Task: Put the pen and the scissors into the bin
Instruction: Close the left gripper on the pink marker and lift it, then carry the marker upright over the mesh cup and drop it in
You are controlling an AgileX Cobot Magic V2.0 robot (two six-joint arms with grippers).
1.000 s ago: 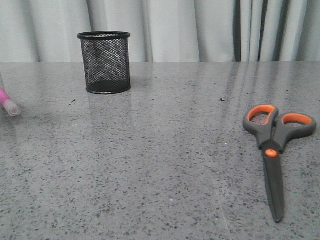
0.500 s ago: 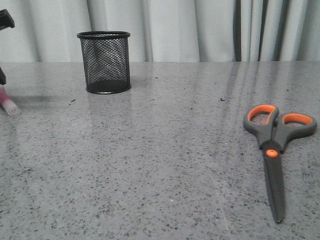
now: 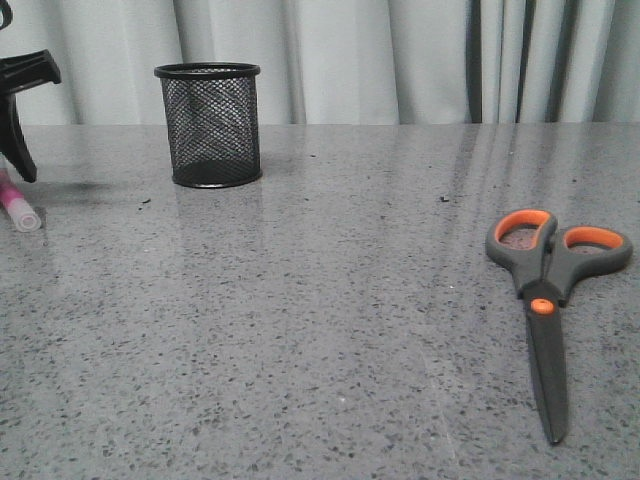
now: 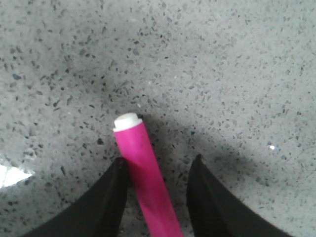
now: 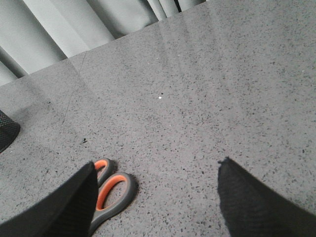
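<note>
Two items outstanding, none binned. Change: left hand [image 4: 155, 190], absent earlier, has come down at the front view's 9 o'clock edge and now straddles the pen [image 4: 143, 173], fingers [image 4: 106, 202] parted either side, not yet closed; pickup is judged imminent. Pen lies on the desk [image 3: 330, 330], mostly cut off in front view. Scissors [image 3: 548, 300] unmoved at 4 o'clock. Bin [image 3: 210, 125] upright at 11 o'clock, seemingly empty. Right hand [image 5: 158, 197] open short of the scissors; arms otherwise unseen.
</note>
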